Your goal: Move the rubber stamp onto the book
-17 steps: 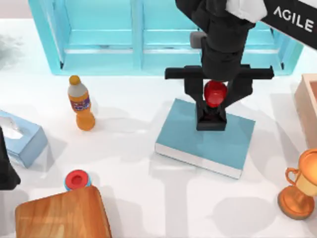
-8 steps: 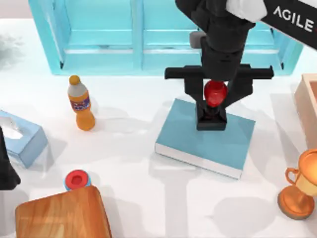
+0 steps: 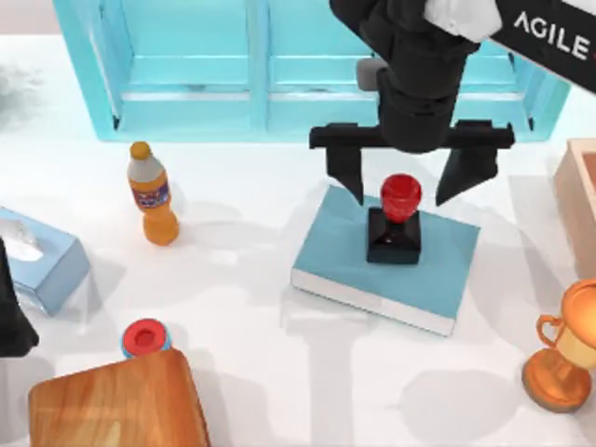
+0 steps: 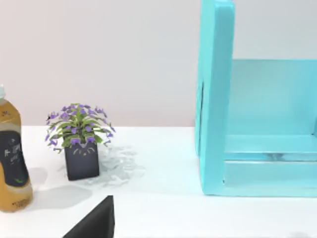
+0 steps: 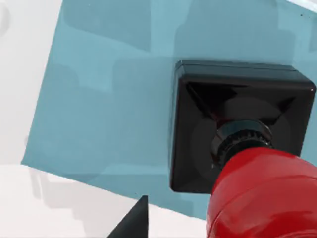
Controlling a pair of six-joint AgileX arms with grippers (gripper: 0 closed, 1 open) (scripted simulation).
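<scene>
Releasing is the step you're on: your right gripper (image 3: 407, 182) hangs with its fingers (image 3: 346, 175) spread wide, one on each side of the stamp (image 3: 395, 220) and clear of it, pinching nothing. Stamp sits upright just under the gripper, black base flat on the book (image 3: 346, 256), red knob up between the open fingers. In the right wrist view the stamp (image 5: 237, 124) base rests fully on the teal cover (image 5: 109, 84), near one edge but not over it. Placement looks done, so your next move is likely a straight lift up and away without clipping the knob, then retreat. Further out from the gripper: trophy (image 3: 562, 354), orange bottle (image 3: 152, 194), blue shelf (image 3: 186, 65) behind. Farthest off, red-capped round thing (image 3: 144, 338), wooden board (image 3: 116, 402), tissue box (image 3: 37, 256). Left arm (image 3: 9, 312) is parked at the table's left edge; can't tell its finger state.
</scene>
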